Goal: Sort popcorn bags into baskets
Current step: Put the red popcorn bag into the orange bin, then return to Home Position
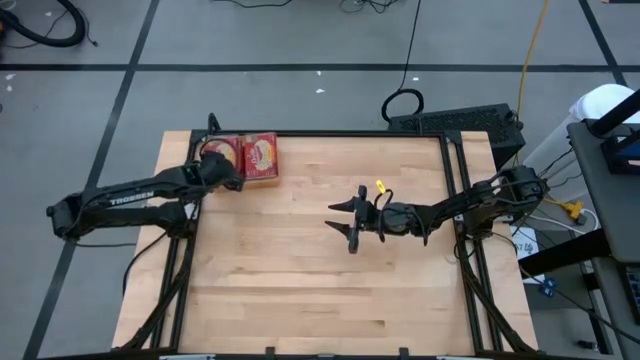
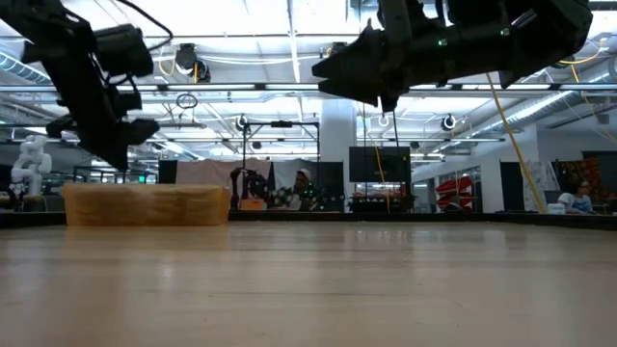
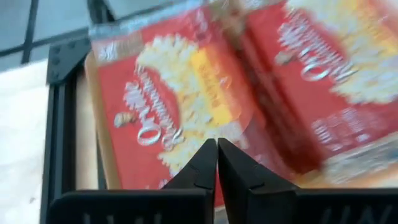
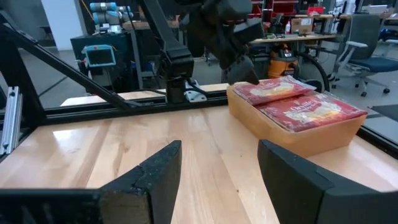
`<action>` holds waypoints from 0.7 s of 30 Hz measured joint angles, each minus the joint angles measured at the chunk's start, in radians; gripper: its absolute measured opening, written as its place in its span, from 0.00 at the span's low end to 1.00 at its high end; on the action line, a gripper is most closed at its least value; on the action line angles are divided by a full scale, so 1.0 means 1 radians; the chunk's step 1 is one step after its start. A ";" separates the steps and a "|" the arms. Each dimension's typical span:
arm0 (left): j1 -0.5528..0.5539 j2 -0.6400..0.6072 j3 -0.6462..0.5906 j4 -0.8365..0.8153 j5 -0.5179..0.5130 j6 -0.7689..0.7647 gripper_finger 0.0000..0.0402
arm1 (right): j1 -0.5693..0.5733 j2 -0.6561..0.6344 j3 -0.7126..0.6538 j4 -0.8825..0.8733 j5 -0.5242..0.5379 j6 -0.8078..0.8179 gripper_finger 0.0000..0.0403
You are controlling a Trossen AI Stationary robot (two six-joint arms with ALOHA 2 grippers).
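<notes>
Red popcorn bags (image 1: 262, 157) lie flat, side by side, filling the orange basket (image 4: 292, 138) — table's far-left corner.

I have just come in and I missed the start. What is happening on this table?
A two-armed robot is sorting popcorn bags into an orange basket at the table's far left corner. The left claw is over the basket, fingers shut, gripping no bag that I can see. The right claw waits open above the bare middle of the table.

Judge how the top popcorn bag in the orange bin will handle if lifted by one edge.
The popcorn bag looks flat and thin, so probably light and likely to sag. Its glossy wrapper may slip. It lies in the orange bin, unlikely to roll.
</notes>
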 joint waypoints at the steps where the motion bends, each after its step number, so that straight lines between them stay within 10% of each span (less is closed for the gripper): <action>1: -0.006 -0.020 0.000 0.010 0.000 0.017 0.05 | 0.000 -0.001 0.000 0.000 0.000 0.000 0.51; 9: -0.166 -0.236 -0.004 0.111 0.094 0.119 0.05 | 0.000 -0.002 0.000 0.000 -0.081 -0.061 0.46; 21: -0.631 -0.416 -0.087 0.281 0.050 0.267 0.02 | -0.009 -0.179 0.000 -0.255 -0.081 -0.150 0.09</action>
